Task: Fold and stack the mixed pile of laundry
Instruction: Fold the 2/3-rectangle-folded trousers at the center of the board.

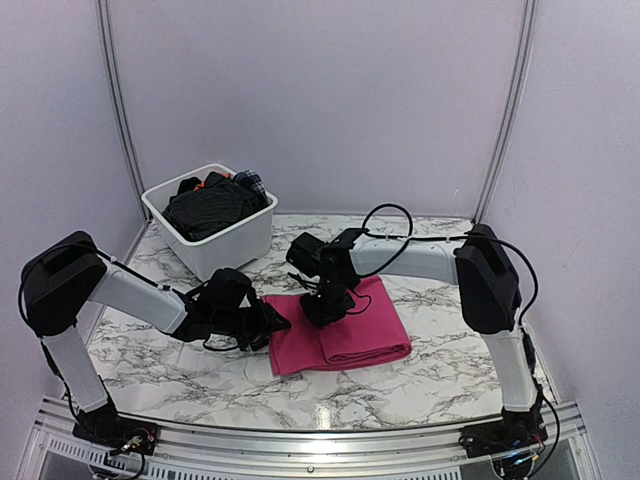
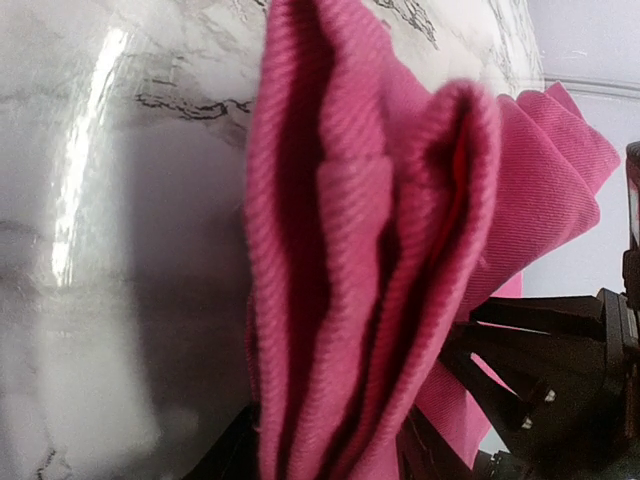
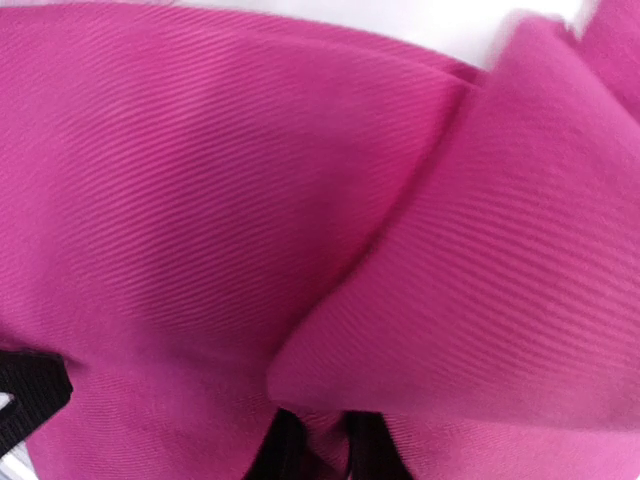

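A magenta-pink cloth (image 1: 345,335) lies folded on the marble table, in front of both arms. My left gripper (image 1: 278,322) is at the cloth's left edge. In the left wrist view several bunched pink folds (image 2: 370,250) fill the gap between its dark fingers (image 2: 225,455), and it is still closing on them. My right gripper (image 1: 325,312) is on the cloth's upper left part. Its fingers (image 3: 290,450) stand close together with a fold of the magenta cloth (image 3: 330,250) pinched between them. The black pinstriped shirt (image 1: 212,207), a bit of orange (image 1: 203,183) and a dark plaid piece (image 1: 250,181) sit in the tub.
The white plastic tub (image 1: 235,243) stands at the back left of the table. The right arm's black gripper body (image 2: 560,370) is close beside the left gripper. Metal frame posts rise at the back left (image 1: 118,100) and back right (image 1: 505,110).
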Controlling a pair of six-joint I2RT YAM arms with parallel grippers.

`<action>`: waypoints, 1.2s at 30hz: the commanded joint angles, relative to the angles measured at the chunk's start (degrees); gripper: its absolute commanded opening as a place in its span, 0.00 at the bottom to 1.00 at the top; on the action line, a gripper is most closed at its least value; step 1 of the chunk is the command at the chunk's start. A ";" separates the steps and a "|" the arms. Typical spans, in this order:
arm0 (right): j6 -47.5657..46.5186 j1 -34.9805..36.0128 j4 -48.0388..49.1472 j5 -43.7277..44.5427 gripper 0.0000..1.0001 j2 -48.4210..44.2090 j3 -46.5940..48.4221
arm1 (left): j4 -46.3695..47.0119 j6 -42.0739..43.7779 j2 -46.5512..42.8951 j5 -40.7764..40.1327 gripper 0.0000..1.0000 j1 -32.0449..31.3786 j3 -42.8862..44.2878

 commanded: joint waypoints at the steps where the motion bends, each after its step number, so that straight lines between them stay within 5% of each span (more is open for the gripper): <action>1: 0.25 0.78 0.90 0.15 0.01 0.54 -2.06 | -1.51 -1.37 1.83 -0.63 0.45 0.07 -2.96; 15: 0.36 -1.03 4.56 -12.40 0.00 -10.29 0.92 | 8.32 -2.85 5.43 3.39 0.01 0.16 -4.11; 23: 6.73 -0.52 14.36 -24.58 0.00 -12.24 -3.92 | 10.97 -3.93 6.30 3.90 0.00 0.24 -4.84; 36: 11.25 0.02 22.40 -31.64 0.00 -5.44 -1.58 | 11.42 -4.15 6.29 3.88 0.00 0.10 -4.98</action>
